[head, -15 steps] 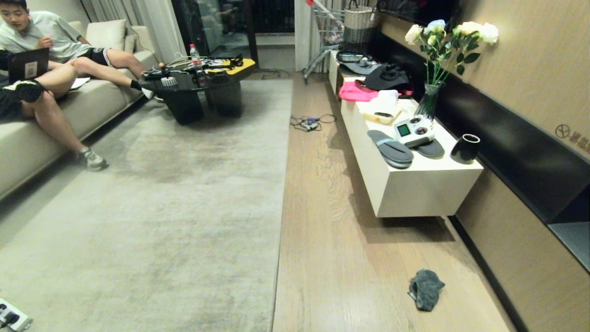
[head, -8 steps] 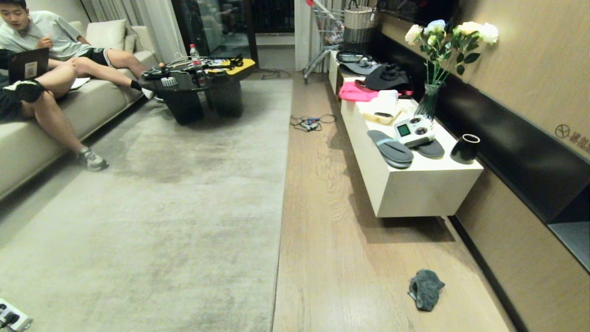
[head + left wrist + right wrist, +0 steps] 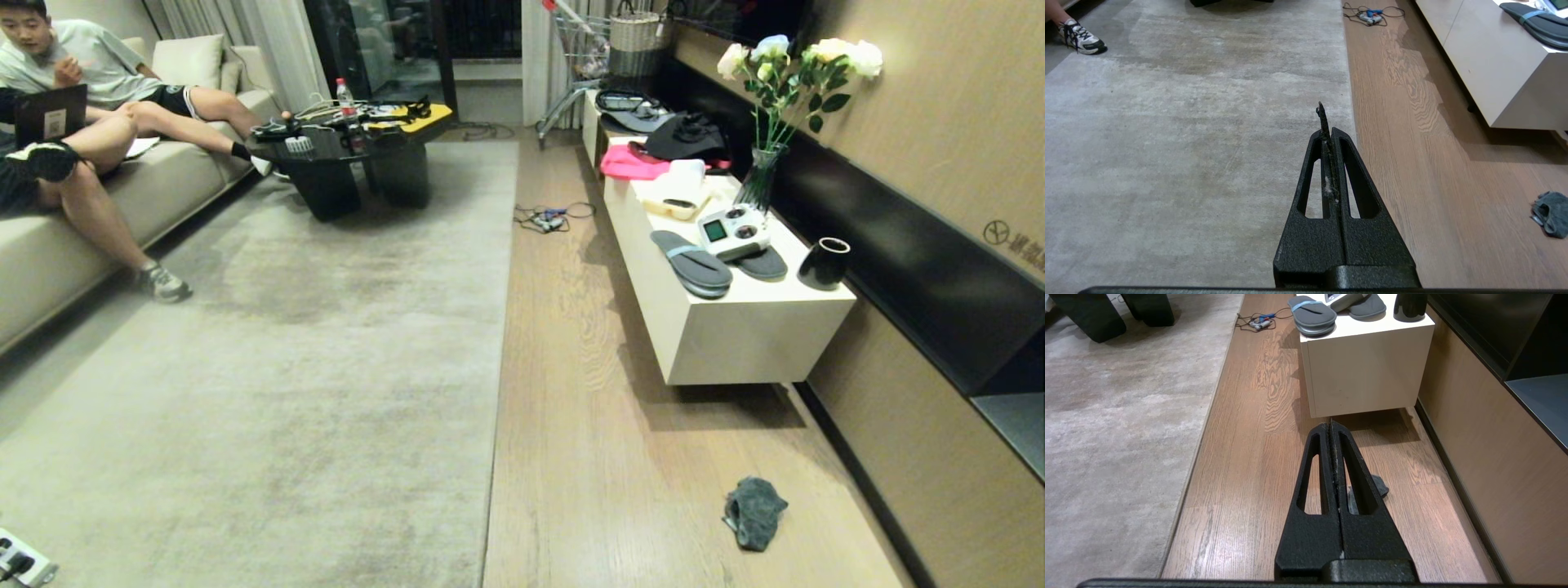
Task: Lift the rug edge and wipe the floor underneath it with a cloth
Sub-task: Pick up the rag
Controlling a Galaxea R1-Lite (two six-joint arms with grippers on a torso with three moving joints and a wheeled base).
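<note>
1. The left claw [image 3: 1331, 134] has its fingers pressed together on nothing and hangs above the rug, close to the rug edge [image 3: 500, 343]. That puts it on the side where the lifting would be done.
2. The right claw [image 3: 1332, 428] is likewise closed and empty. It hangs over the floor [image 3: 604, 457] with the cloth [image 3: 1378, 485] showing just past its fingers, so this arm looks the likelier one to pick the cloth up.
3. Neither arm shows in the head view; both seem parked, and nothing of the task looks begun.
4. The rug edge lies flat along the planks, running straight away from the robot.
5. The cloth [image 3: 754, 511] lies crumpled on the floor, well apart from the rug edge and near the wall, short of the worktop [image 3: 735, 343].
6. Farther off, on the sofa [image 3: 57, 245] beyond the rug, a person [image 3: 98, 73] sits clear of the work.
</note>
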